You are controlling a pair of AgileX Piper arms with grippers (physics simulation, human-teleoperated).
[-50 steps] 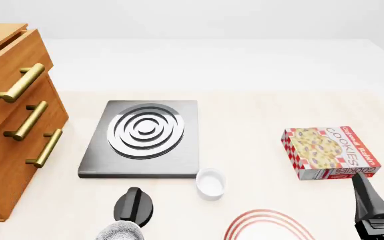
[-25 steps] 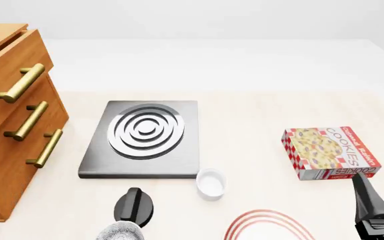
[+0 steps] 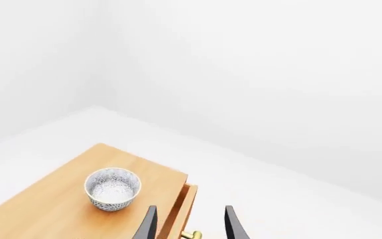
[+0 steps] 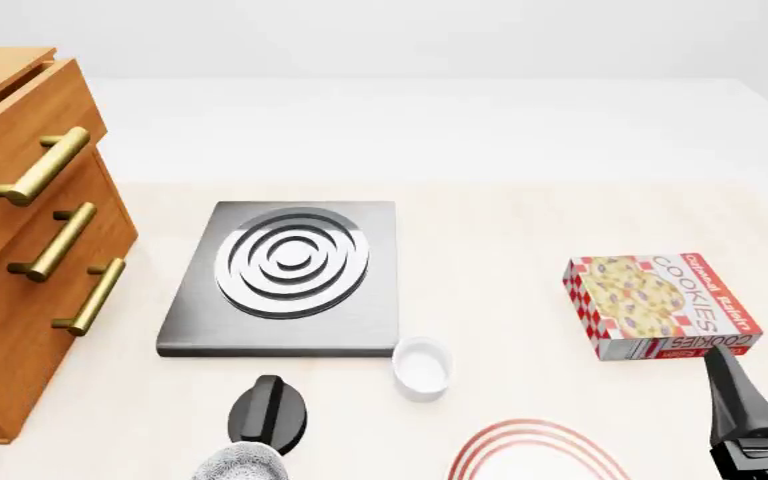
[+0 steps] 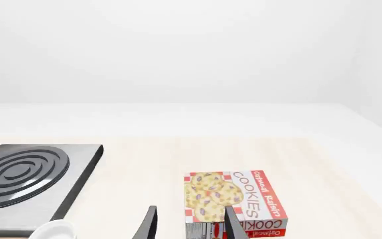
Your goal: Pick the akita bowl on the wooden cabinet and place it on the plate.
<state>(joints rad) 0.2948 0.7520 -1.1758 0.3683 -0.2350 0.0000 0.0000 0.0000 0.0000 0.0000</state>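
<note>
The left claw [image 3: 189,225], fingers apart and empty, eyes the akita bowl [image 3: 113,188] at ten o'clock on the wooden cabinet [image 3: 58,214]; it should centre over the rim before descending.

Two akita bowls: one [image 3: 113,188] on top of the one wooden cabinet [image 4: 17,235], just beside the left claw [image 3: 186,225], and one [image 4: 240,464] at the front view's near edge. Three brass handles [image 4: 37,166] on the cabinet. One stove [image 4: 287,276], one white ramekin [image 4: 422,367], one plate [image 4: 534,452], one cookie box [image 4: 658,306] just ahead of the right claw [image 5: 187,224]. Two claws
</note>
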